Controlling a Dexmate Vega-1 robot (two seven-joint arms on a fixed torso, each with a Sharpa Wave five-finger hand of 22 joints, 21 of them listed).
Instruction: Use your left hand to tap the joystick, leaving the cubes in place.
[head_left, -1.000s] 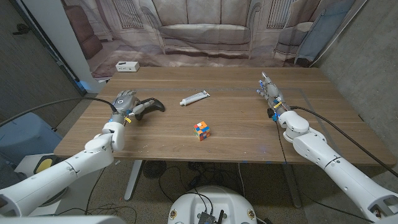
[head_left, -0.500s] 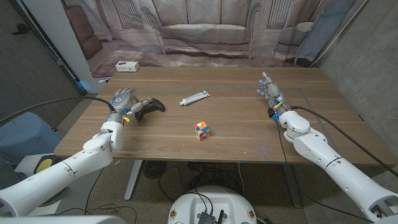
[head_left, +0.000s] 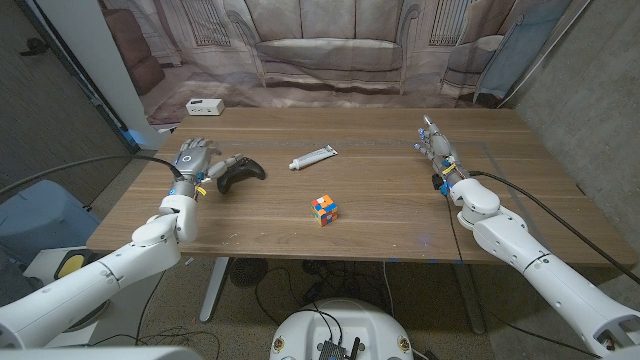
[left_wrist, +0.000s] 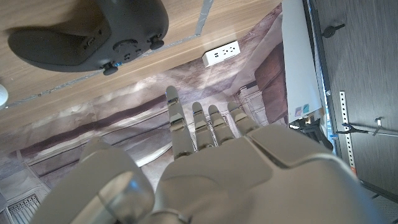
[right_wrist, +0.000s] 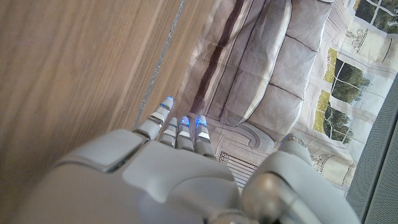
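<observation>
Left hand (head_left: 196, 159) sits near the desk's left edge, fingers (left_wrist: 200, 124) straight and a little apart, holding nothing. The joystick (head_left: 241, 173), a black game controller, lies just beside it toward the desk's middle, and from the head view I can't tell whether a fingertip touches it or hangs just off it.

The risk, as I read it: a tap that lands too hard or comes in sideways could shove the controller along the wood. It is light and rests loose, so a glancing push would slide or spin it toward the colour cube (head_left: 322, 208), which sits near the front edge around the middle, clear of the hand for now. A straight-down, short touch looks safest.

Around it: a white tube (head_left: 314, 157) lies toward the desk's centre, a white box (head_left: 204, 106) at the back left corner. The right hand (head_left: 434, 147) stands over by the right side, fingers straight and close together, empty, well apart from everything. Nothing blocks the left hand's path.
</observation>
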